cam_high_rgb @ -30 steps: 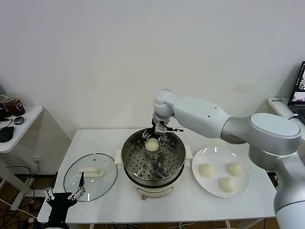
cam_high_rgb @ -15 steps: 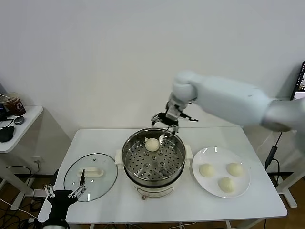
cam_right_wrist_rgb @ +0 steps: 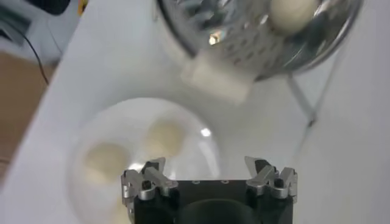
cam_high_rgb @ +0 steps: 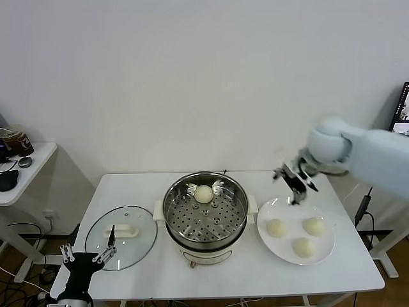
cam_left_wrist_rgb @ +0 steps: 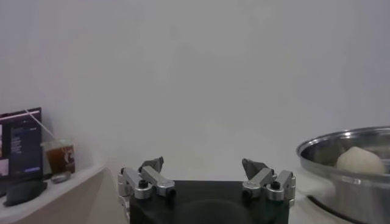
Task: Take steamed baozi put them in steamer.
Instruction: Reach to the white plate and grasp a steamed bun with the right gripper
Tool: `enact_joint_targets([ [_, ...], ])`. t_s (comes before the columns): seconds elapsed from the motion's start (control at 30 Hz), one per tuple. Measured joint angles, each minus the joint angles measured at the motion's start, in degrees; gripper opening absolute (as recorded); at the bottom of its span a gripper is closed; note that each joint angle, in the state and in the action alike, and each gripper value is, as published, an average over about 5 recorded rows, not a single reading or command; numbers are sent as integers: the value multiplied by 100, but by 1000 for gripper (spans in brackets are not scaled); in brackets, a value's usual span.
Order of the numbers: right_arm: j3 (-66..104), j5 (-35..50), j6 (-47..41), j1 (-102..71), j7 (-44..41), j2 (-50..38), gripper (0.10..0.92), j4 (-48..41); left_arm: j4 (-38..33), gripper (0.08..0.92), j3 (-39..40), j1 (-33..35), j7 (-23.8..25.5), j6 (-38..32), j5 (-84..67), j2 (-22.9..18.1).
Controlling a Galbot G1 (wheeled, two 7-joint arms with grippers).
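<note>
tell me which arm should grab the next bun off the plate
Right. Its open end effector hovers just above the plate with three baozi; the left end effector is held up on the near side of the glass lid.

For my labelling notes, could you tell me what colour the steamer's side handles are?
White; the steamer's side handles show best in the head view.

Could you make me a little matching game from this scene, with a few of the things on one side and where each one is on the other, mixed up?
Things:
1. single baozi
2. three baozi
3. glass lid
4. right gripper

Places:
A. flat on the table, on the left of the steamer
B. in the air above the plate's far edge, open and empty
C. on the perforated tray inside the steamer
D. on the white plate

Pairs: 1-C, 2-D, 3-A, 4-B
</note>
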Motion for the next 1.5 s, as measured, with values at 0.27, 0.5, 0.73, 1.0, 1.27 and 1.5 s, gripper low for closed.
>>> enact_joint_targets([
  [0.27,841,-370,-67,-1170,122,24,823,-420,12,823,-17,-46,9,19,31,-60],
  [0.5,1355,-695,69,-1913,166,426,823,-990,58,823,-57,-45,11,21,45,-104],
  [0.73,1671,-924,191,-2353,238,850,823,-1454,68,823,-129,-34,12,21,41,-102],
  [1.0,1874,-1112,289,-2610,259,1231,810,-1860,80,823,-182,-14,11,4,38,-102],
  [1.27,1954,-1196,311,-2671,172,1364,645,-1990,83,823,-196,-3,9,-6,32,-112],
  [1.5,1949,-1159,332,-2537,48,1305,591,-1953,74,823,-180,-27,8,-10,28,-121],
])
